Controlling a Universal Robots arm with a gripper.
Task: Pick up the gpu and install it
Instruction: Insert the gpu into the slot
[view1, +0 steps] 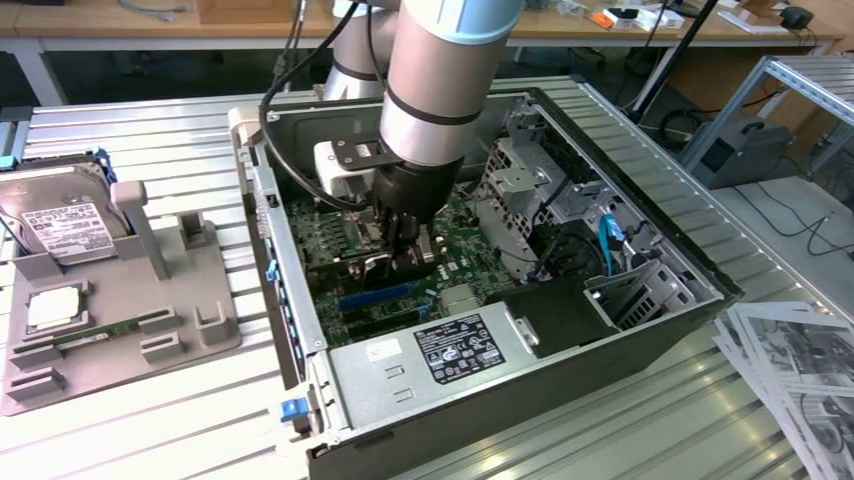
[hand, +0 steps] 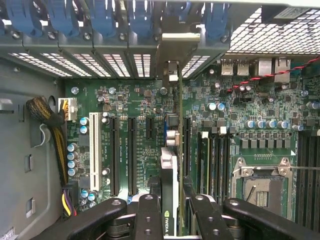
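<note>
The gpu (hand: 169, 165) stands edge-on between the two fingers of your gripper (hand: 172, 207), which is closed partway and clamps the card from both sides. The card's silver bracket (hand: 172, 47) lies against the slotted rear wall of the computer case (view1: 534, 370). The card is upright over the green motherboard (hand: 135, 100), among the long black slots (hand: 131, 155). You cannot tell whether it is seated.

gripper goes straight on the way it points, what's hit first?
Probably the motherboard: the gpu clamped in the gripper leads edge-first toward its slots. How much gap is left is unclear.
</note>
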